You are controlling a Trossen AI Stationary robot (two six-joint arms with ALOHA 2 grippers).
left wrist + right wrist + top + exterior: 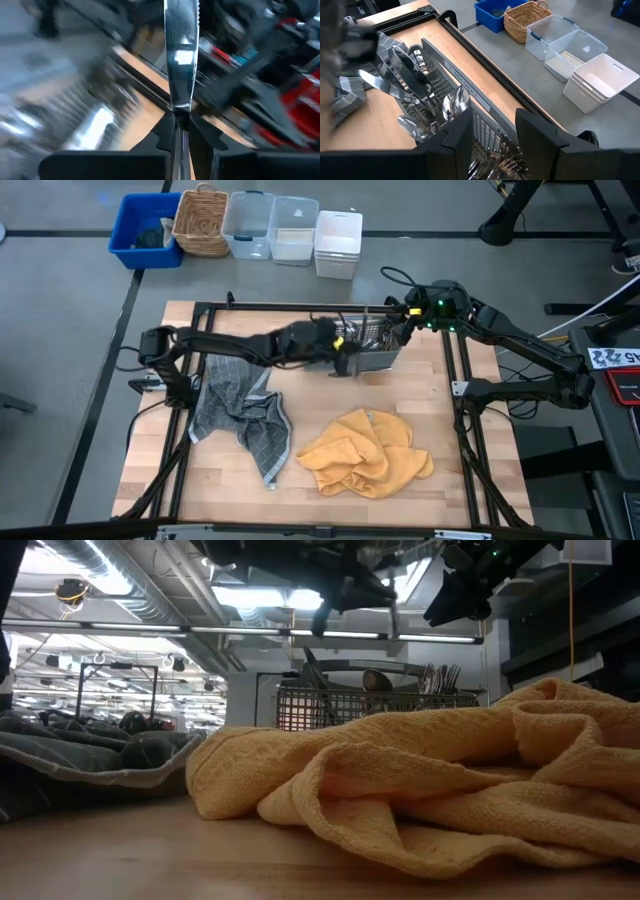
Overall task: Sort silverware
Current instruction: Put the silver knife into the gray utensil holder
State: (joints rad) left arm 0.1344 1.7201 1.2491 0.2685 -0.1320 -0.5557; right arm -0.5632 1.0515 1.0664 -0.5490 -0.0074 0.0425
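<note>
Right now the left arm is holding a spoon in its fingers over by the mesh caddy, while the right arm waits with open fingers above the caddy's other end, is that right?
Not quite: it is a knife, not a spoon. The left wrist view shows a flat blade with a serrated edge clamped in the left gripper. The rest holds: the right gripper hangs open above the mesh caddy.

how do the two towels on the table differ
The grey towel is checked and sprawls long, nearer the left arm. The orange towel is plain and bunched in a compact heap, nearer the right arm. Both lie crumpled on the table, in front of the caddy.
</note>
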